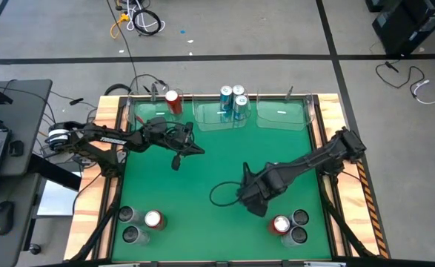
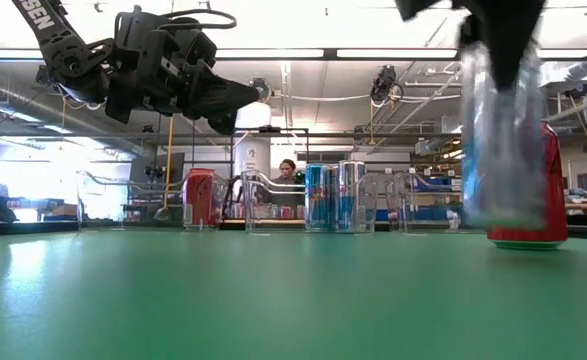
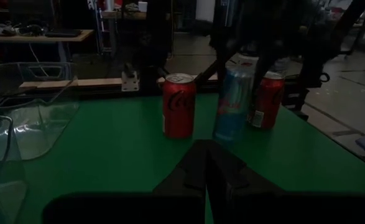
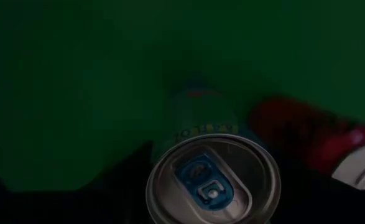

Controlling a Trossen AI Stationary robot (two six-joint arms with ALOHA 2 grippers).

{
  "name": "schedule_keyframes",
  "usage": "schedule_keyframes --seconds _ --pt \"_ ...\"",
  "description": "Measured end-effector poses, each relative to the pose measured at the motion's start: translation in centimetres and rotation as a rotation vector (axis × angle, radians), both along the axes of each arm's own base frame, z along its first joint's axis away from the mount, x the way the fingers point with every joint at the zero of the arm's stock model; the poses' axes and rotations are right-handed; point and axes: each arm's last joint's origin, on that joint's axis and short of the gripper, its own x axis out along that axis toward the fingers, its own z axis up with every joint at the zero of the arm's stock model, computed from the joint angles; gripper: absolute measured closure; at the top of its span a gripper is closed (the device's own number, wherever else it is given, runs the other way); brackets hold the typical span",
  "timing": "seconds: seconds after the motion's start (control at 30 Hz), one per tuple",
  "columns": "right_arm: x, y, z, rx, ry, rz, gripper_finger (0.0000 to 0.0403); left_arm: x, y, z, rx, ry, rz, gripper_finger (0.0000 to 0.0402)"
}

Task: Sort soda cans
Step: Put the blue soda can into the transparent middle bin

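Green tabletop (image 1: 202, 185), and we judge the sorting under halfway. Sorted so far: a red can (image 1: 173, 101) in the far-left bin (image 1: 139, 119) and three blue-and-white cans (image 1: 233, 101) in the middle bin (image 1: 210, 122); the far-right bin (image 1: 295, 119) holds nothing. Left to sort: a near-left cluster (image 1: 139, 224) and a near-right cluster (image 1: 290, 226). Our right claw (image 1: 256, 202) straddles a blue-and-white can (image 4: 210, 177) beside the near-right red can (image 2: 533, 190), jaws partly drawn in; we cannot tell whether they grip it yet. Our left claw (image 1: 178, 159), closed and empty, hovers before the far-left bin.
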Motion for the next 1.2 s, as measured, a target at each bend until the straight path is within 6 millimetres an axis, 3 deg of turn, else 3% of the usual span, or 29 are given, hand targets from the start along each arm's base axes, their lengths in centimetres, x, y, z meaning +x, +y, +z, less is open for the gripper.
schedule_keyframes --seconds 0.13,0.3,0.77,1.03,1.2 --pt "1.3 -1.5 3.0 -0.011 -0.099 0.061 0.018 0.0 0.1 0.0 0.018 -0.005 0.015 0.0397" --pt "2.2 -4.8 6.2 -0.079 -0.173 0.07 0.018 -0.4 0.4 0.7 0.027 -0.023 0.03 0.0397" --pt "3.0 -14.3 11.7 -0.212 -0.331 0.065 0.018 -1.9 0.9 2.4 0.037 -0.052 0.036 0.0397" --pt "2.7 -20.5 12.3 -0.275 -0.355 -0.01 0.018 -1.9 1.0 2.4 0.061 -0.054 0.064 0.0397" --pt "3.5 -23.8 11.4 -0.286 -0.372 -0.008 0.018 -1.9 1.1 2.2 0.058 -0.037 0.093 0.0397"
